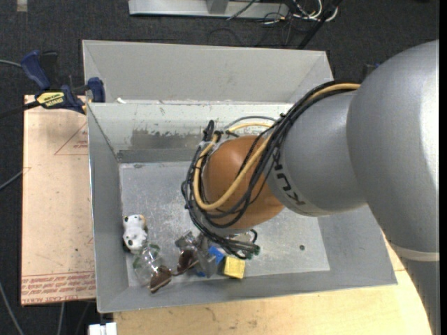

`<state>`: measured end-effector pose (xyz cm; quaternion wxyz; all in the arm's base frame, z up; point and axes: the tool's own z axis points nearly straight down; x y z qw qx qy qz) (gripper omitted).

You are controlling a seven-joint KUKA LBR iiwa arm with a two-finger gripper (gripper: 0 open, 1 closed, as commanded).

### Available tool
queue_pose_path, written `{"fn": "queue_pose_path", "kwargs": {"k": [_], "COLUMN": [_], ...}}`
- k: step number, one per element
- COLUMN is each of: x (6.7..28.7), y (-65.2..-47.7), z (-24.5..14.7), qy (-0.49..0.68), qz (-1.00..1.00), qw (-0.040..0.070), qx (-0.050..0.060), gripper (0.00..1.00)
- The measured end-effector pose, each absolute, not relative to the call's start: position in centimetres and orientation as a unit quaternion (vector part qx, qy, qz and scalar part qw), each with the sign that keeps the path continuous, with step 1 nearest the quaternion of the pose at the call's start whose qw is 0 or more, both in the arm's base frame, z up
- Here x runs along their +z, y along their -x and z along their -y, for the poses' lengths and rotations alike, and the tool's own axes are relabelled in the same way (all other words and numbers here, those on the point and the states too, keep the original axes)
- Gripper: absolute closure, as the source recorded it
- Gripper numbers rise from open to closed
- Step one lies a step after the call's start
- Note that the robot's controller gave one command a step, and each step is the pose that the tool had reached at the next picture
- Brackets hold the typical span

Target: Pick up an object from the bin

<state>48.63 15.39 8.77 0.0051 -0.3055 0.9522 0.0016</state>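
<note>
My gripper (193, 245) reaches down near the bin's front wall, below the arm's orange cover, into a small cluster of things. Right at it lie a dark brown piece (186, 259), a blue piece (214, 256) and a yellow block (235, 269). The cover and cables hide whether anything is held. To the left lie a clear plastic thing (147, 258) and a brown piece (160, 278).
A small white toy with orange marks (134, 230) lies at the front left, apart from the cluster. The bin's front wall runs close in front of the things. The arm and its cables cover the bin's middle and right.
</note>
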Motion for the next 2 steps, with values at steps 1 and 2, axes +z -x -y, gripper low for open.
{"fn": "queue_pose_path", "kwargs": {"k": [1,2], "x": [10.7,12.1], "y": [-48.5,-48.5], "z": [-15.3,-15.3], "qy": [0.307,0.306], "qz": [-0.952,-0.952], "qw": [0.001,0.001], "qx": [0.001,0.000], "gripper": [1.00,1.00]}}
